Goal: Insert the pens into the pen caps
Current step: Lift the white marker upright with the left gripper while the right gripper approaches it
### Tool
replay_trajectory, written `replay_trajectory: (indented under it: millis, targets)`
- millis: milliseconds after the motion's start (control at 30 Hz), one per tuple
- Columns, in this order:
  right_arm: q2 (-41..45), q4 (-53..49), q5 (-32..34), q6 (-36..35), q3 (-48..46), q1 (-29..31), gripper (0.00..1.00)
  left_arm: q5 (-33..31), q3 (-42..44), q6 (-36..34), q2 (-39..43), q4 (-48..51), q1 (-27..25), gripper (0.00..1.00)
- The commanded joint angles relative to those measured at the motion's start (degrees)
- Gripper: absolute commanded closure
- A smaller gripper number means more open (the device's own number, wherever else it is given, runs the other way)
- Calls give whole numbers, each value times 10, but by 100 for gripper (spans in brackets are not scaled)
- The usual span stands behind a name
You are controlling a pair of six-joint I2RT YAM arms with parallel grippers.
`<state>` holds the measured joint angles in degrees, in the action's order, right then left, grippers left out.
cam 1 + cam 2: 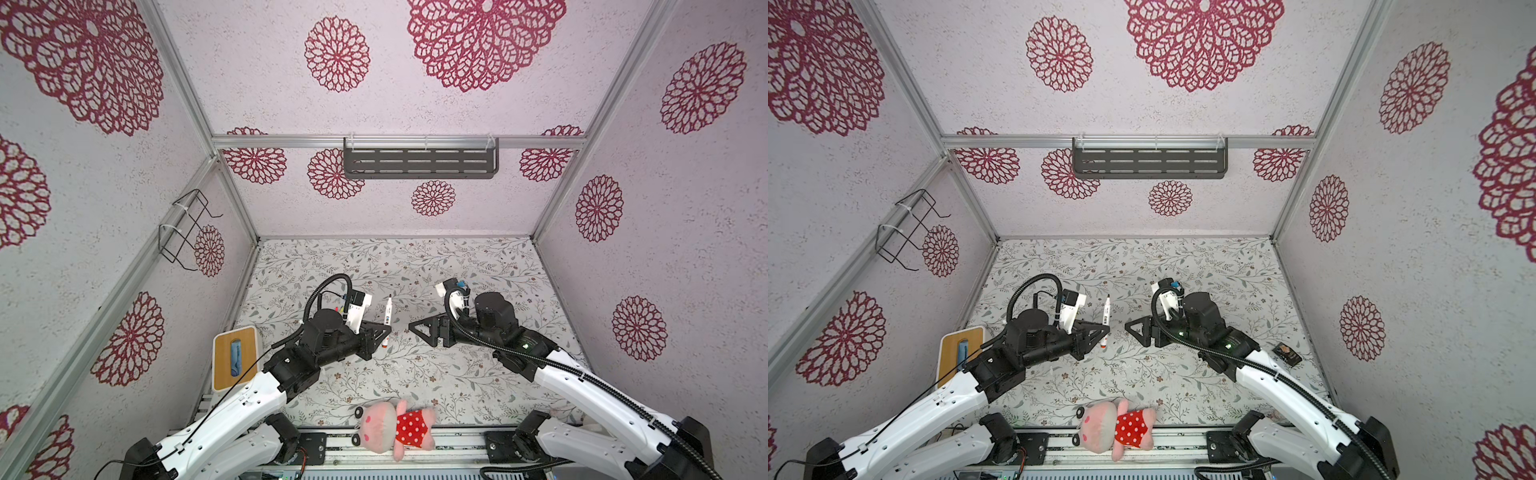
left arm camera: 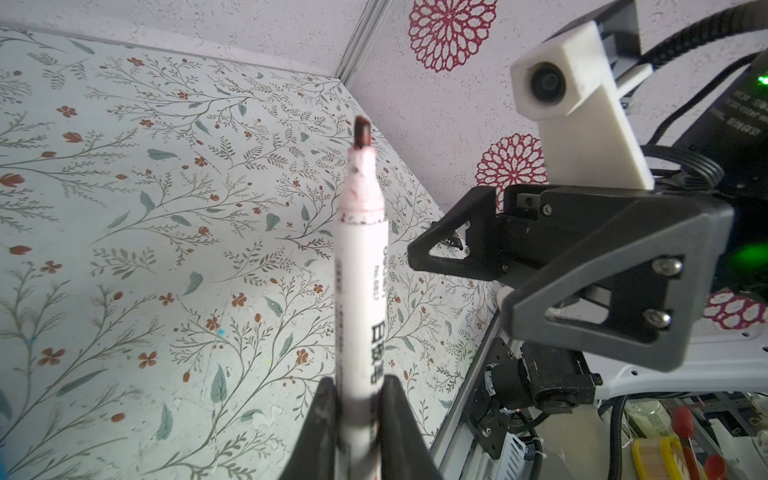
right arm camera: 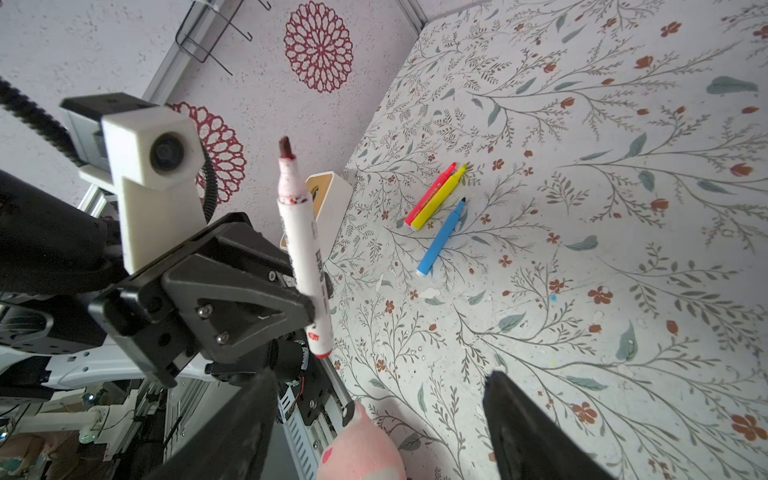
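White plastic with printed characters and a red band at its tail, the white pen (image 3: 305, 257) stands nearly upright above the tabletop (image 1: 415, 266), its dark felt tip bare and pointing up. The left hand (image 1: 389, 328) is clamped on the lower barrel, just above the red tail end. The neck below the tip is smeared with reddish ink.

The pen looks light and rigid, with a smooth round barrel that could swivel or slide in a two-sided pinch. The mid-barrel is probably the safest place to hold it. The soft, inky tip should be kept away from the pads.

Facing it from close by, the right hand (image 1: 413, 326) has its jaws spread wide with nothing between them.

Three more uncapped pens lie flat on the tabletop in the right wrist view. The pink-red pen (image 3: 430, 193) and yellow pen (image 3: 440, 199) touch side by side, and the blue pen (image 3: 440, 239) is just beside them. The top left view shows only small bits of the pink-red and yellow ones.

No pen caps can be made out in any view. A plush toy (image 1: 392, 424) lies at the front edge. A wooden-topped box (image 1: 235, 357) sits at the left edge, partly covered by the left arm.
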<state>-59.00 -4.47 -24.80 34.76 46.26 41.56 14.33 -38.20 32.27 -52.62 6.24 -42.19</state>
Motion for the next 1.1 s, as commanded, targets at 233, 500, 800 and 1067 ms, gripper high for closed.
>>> replay_trajectory:
  millis: [233, 500, 800, 1067]
  targets:
    - [-6, 63, 22, 6, 19, 18, 20, -34, 5, 3, -15, -44, -36, 89]
    - [-18, 96, 14, 17, 18, 28, 22, -44, -6, -1, -34, -47, -54, 90]
    - [-37, 116, 9, 19, 27, 34, 26, -52, -13, -1, -42, -52, -66, 90]
    - [-54, 140, 9, 31, 27, 40, 37, -60, -13, 1, -49, -60, -79, 90]
